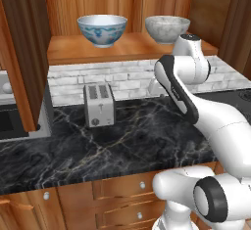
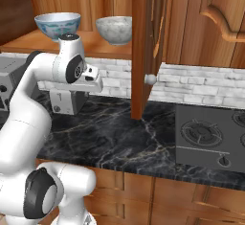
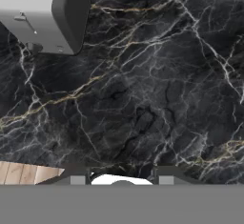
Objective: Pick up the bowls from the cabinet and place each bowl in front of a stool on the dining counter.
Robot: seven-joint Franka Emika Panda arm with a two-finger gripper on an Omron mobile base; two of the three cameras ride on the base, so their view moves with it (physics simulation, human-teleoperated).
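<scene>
Two bowls are being displayed side by side on the plank shelf of the open cabinet (image 1: 63, 48), well apart from each other and both upright. The white bowl with the blue floral pattern (image 1: 102, 30) is being seen to the left in both base views, and the mottled grey-white bowl (image 1: 166, 29) is being seen to the right, nearer the cabinet door (image 2: 145, 47), which is being held open and carries a small round silver knob (image 2: 150, 79). Below the shelf, a silver toaster (image 1: 99, 104) is being supported upright on the black marble counter (image 1: 122, 146), just in front of the white brick wall (image 1: 122, 77). The arm is being held bent above this counter, below the level of the shelf, with its wrist pointing downward. The gripper (image 3: 122, 182) is being shown in the hand view over bare marble, with the toaster at the upper left; its two finger tips are being kept apart, partly spread, and nothing is being gripped between them. A black stovetop (image 2: 210, 135) is being seen set into the counter to the right of the door. Neither bowl is being touched by the arm.
</scene>
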